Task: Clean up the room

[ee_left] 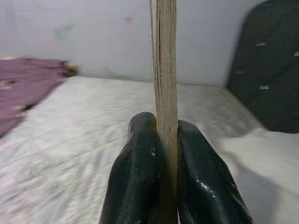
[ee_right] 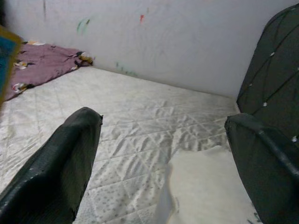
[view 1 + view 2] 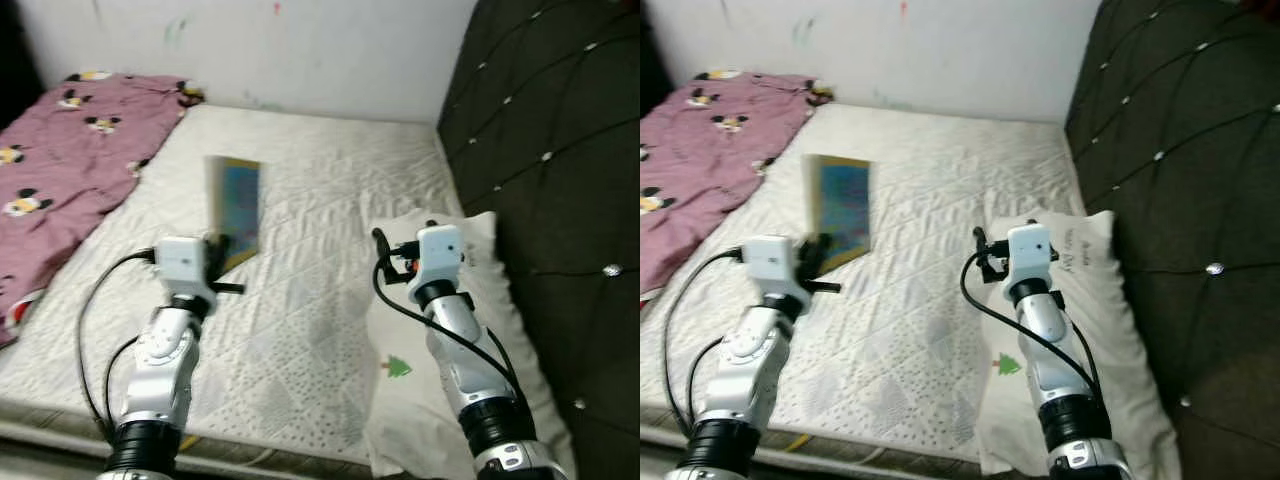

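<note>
The left hand (image 1: 161,154) is clamped on the bottom edge of a thin picture book (image 3: 841,211), held upright above the bed (image 3: 940,300). So low a pinch may let it tip or slip. The right hand (image 2: 163,154) hovers spread over the pillow (image 3: 1090,300).

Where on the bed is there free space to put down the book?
The left gripper holds the book upright. The mattress is bare in the middle, between the purple blanket and the pillow, up to the wall. The open right gripper hovers at the pillow's edge; there it is tighter.
</note>
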Motion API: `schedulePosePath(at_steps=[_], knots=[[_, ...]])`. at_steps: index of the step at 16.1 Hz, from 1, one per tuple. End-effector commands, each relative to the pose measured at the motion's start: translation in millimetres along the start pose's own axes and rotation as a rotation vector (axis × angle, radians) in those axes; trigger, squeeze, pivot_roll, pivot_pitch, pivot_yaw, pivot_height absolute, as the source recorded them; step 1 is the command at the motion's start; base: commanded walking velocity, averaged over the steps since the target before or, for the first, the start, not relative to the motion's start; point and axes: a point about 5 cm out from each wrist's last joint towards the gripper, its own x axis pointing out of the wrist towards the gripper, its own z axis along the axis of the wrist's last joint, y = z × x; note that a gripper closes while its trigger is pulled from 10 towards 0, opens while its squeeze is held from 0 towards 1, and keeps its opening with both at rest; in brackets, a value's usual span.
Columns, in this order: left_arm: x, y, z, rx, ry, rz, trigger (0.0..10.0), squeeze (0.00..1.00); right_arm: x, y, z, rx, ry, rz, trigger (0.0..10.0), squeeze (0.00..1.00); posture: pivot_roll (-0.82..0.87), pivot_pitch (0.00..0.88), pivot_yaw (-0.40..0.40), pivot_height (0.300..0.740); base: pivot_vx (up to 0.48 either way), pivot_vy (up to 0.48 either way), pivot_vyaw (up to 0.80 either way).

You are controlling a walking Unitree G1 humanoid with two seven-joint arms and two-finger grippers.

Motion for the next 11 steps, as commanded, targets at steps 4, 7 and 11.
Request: schedulePosePath(at_steps=[4, 7, 11], knots=[[9.4, 0.5, 7.2, 0.065, -0.013, 0.021, 10.0, 0.0, 3.2, -4.1, 1.9, -0.062, 0.024, 0.004, 10.0, 0.0, -0.07, 0.0, -0.017, 0.74, 0.0, 0.0, -0.32], [6.4, -2.8, 9.2, 0.065, -0.02, -0.01, 10.0, 0.0, -1.7, 0.1, -5.0, -0.023, 0.056, 0.004, 10.0, 0.0, -0.06, 0.0, 0.003, 0.74, 0.0, 0.0, -0.42], [3.8, -4.3, 9.7, 0.079, -0.025, 0.011, 10.0, 0.0, -1.9, -4.5, -7.0, 0.002, 0.069, -0.021, 10.0, 0.0, -0.04, 0.0, 0.005, 0.74, 0.0, 0.0, 0.0]])
